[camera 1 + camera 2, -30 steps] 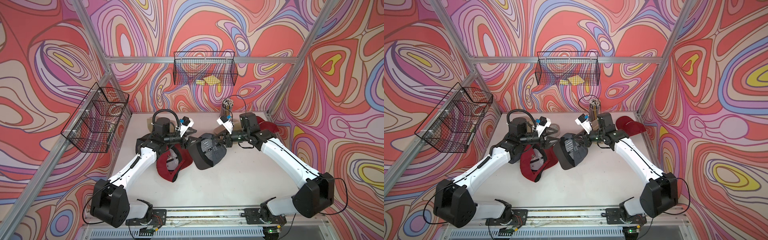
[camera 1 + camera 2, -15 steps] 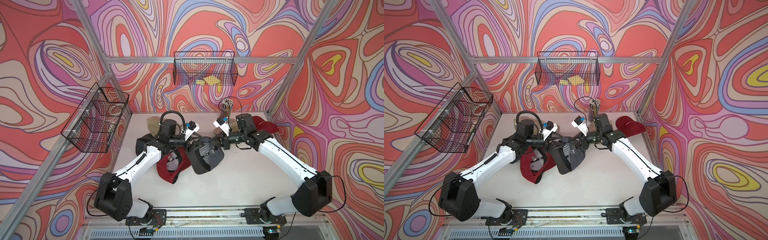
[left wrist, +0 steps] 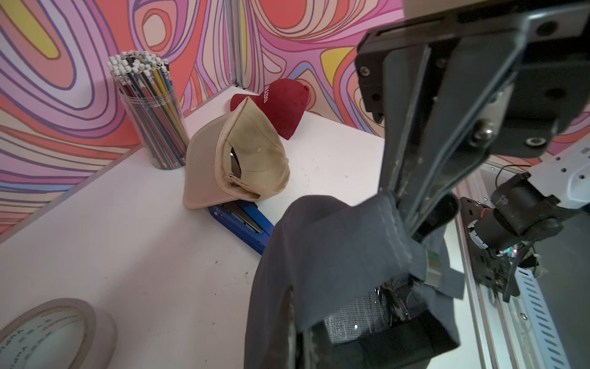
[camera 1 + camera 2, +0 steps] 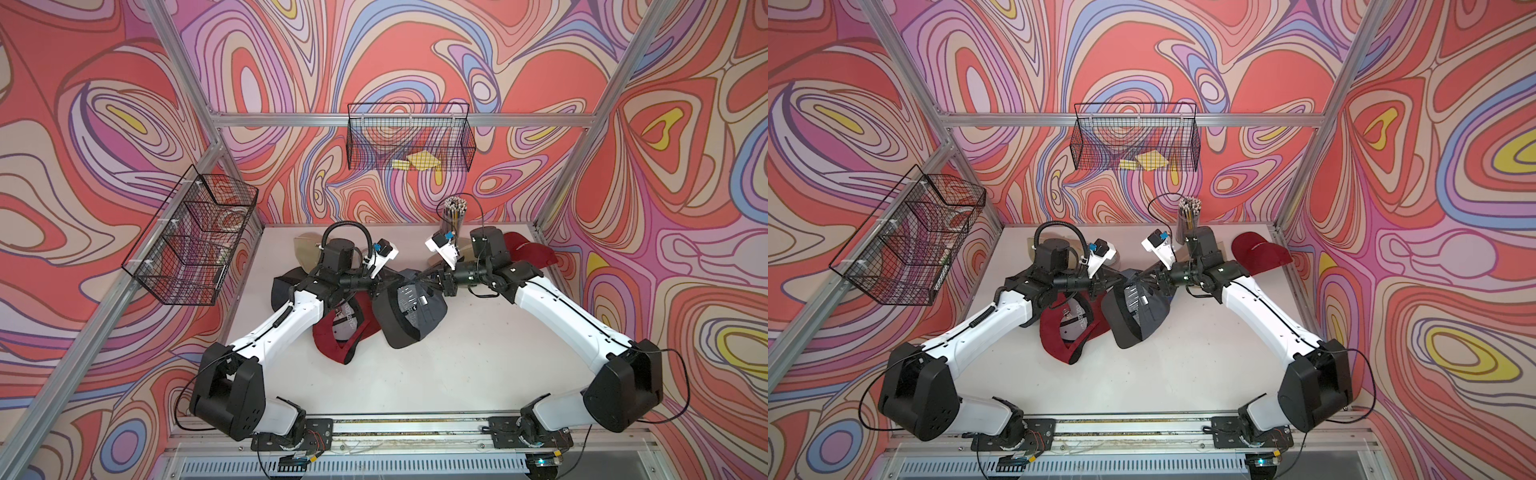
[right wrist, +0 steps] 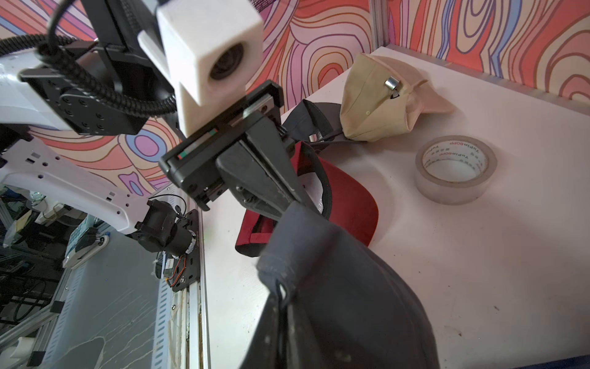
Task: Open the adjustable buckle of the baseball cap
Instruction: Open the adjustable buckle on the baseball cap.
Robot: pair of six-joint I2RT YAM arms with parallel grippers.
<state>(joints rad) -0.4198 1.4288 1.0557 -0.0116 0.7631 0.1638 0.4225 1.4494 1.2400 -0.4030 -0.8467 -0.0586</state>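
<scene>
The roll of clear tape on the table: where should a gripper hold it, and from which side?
The tape roll lies flat, hole up, so come from above and pinch its wall, one finger in the hole, one outside. Probably take the side away from the beige cap, where nothing lies close.

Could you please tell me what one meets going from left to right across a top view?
Side wire basket, upturned red cap, grey cap, pencil cup, maroon cap near the right wall.
</scene>
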